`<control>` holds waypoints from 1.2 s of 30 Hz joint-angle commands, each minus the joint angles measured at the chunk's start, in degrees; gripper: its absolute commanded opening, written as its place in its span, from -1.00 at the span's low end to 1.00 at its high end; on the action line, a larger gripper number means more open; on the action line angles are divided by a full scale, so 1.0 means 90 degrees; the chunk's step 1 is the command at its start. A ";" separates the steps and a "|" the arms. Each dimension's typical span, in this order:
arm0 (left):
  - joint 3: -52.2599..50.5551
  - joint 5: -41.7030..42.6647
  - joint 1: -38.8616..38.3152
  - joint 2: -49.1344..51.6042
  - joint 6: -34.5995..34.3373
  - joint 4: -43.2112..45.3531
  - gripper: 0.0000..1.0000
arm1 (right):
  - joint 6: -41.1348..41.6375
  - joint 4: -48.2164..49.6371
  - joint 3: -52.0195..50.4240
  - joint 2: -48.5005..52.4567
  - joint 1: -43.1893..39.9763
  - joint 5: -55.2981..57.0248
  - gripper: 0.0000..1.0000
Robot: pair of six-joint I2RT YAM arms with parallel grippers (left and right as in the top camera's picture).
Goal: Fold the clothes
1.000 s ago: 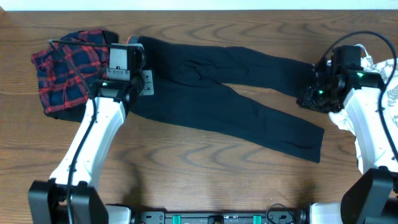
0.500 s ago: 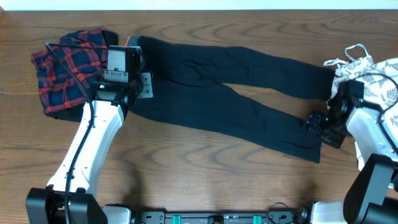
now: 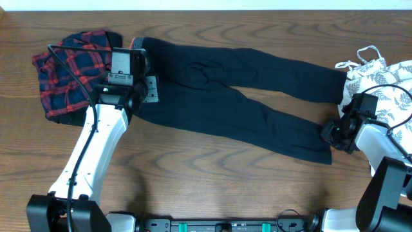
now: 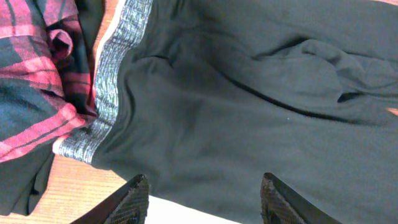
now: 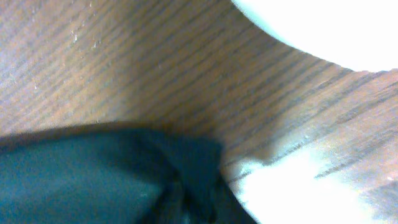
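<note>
Black leggings [image 3: 244, 96] lie spread on the table, with the grey waistband [image 3: 136, 42] at the left and both legs running right. In the left wrist view the waistband [image 4: 115, 74] runs up the left side of the black leggings [image 4: 249, 112]. My left gripper [image 3: 138, 64] [image 4: 205, 199] hovers open just above the hip area and holds nothing. At the end of the lower leg, my right gripper [image 3: 331, 134] [image 5: 199, 199] is shut on a pinched-up fold of the cuff [image 5: 186, 168]; the view is blurred.
A crumpled red-navy plaid piece [image 3: 67, 74] [image 4: 25, 93] touches the waistband at the far left. A white leaf-print top [image 3: 386, 90] lies at the right edge, beside my right arm. Bare wooden table [image 3: 212, 180] runs along the front.
My right gripper moved from the upper leg's end down to the lower leg's cuff and closed on it. The left arm stayed put.
</note>
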 commanded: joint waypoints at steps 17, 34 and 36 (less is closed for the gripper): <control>0.0012 -0.0012 0.0015 -0.0073 -0.0063 -0.0053 0.17 | -0.0189 0.1520 -0.0248 0.0039 -0.0777 0.0544 -0.98; 0.0012 -0.0010 0.0015 -0.0073 -0.0061 -0.0053 0.16 | -0.0593 0.1746 -0.0240 0.0389 -0.1171 0.0022 -0.98; 0.0012 -0.0012 0.0015 -0.0073 -0.0061 -0.0053 0.16 | -0.0595 0.1666 -0.0192 0.0389 -0.1168 -0.0136 -0.67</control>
